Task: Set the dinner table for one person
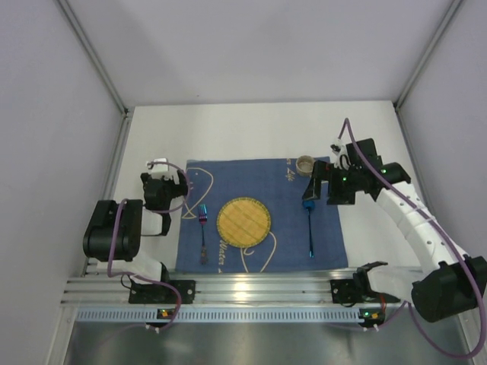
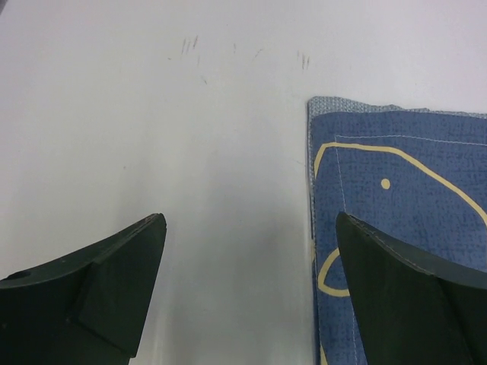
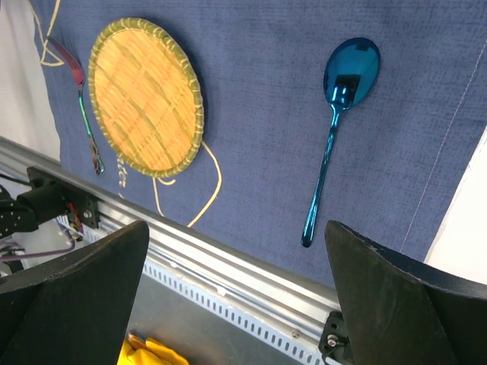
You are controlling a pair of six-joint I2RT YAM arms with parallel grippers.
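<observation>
Left fingers (image 2: 99, 296) stand wide open, empty, over the desk (image 2: 190, 152); right fingers (image 3: 396, 304), also open and empty, above the blue spoon (image 3: 351, 72).

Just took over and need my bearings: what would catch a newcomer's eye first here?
The dark blue placemat in the middle of the white table stands out first, with a round woven yellow plate at its centre. A shiny blue spoon lies to the plate's right and a purplish utensil to its left. A small cup sits at the mat's far right corner.
</observation>
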